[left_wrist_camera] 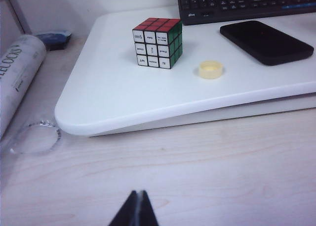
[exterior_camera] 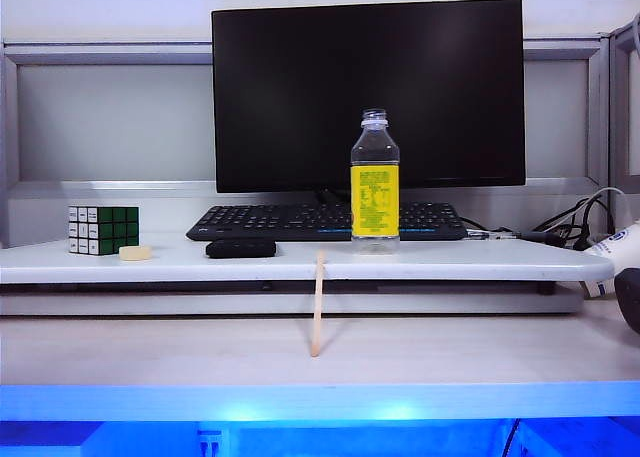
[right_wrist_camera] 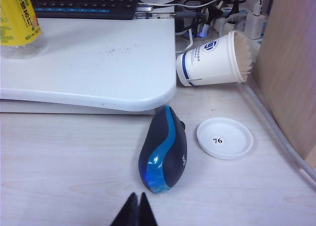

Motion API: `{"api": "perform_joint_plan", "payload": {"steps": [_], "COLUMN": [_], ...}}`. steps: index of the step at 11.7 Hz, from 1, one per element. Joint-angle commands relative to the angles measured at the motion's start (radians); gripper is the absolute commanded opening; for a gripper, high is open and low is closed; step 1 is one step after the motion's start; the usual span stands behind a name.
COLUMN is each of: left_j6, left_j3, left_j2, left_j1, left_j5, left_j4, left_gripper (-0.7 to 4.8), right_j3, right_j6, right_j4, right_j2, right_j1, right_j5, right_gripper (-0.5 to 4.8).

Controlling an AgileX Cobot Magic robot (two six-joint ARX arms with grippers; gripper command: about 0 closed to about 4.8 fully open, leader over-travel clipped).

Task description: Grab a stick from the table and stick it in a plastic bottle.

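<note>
We're starting cold: stick (exterior_camera: 318, 305) is leaning with its bottom on the table (exterior_camera: 150, 352), top end against the front edge of the shelf (exterior_camera: 300, 261), just in front of the bottle (exterior_camera: 375, 182). Bottle is standing upright and uncapped on the shelf, ready for insertion. Left gripper (left_wrist_camera: 137, 208) and right gripper (right_wrist_camera: 136, 210) are hovering low over the table, well off to either side of the bottle, jaws together, holding nothing.
</note>
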State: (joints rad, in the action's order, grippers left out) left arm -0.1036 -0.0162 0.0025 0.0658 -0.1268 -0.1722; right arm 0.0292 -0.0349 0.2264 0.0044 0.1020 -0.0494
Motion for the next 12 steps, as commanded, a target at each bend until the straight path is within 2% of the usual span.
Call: {"api": "perform_joint_plan", "payload": {"steps": [1,8,11,12], "left_j6": [0.010,0.007,0.008,0.009], "left_j3": [0.003,0.003,0.002,0.001], "left_j2": [0.000,0.001,0.001,0.001], "left_j1": [0.000,0.000,0.000,0.000], "left_j5": [0.002,-0.010,-0.061,-0.106], "left_j4": [-0.004,-0.003,0.001,0.002], "left_gripper": [-0.05,-0.06,-0.06,-0.06], "right_j3": [-0.005,-0.005,-0.005,-0.005], "right_j6": [0.002,0.002,-0.034,-0.055], "right_j4": [0.009,0.009,0.008,0.006], "right_j2": [0.000,0.000,0.000,0.000], "right_j1": [-0.001,-0.001,0.000,0.002], "right_j5": [0.000,0.003,0.078,0.101], "right_gripper": [-0.06,-0.06,-0.06,-0.06]}}
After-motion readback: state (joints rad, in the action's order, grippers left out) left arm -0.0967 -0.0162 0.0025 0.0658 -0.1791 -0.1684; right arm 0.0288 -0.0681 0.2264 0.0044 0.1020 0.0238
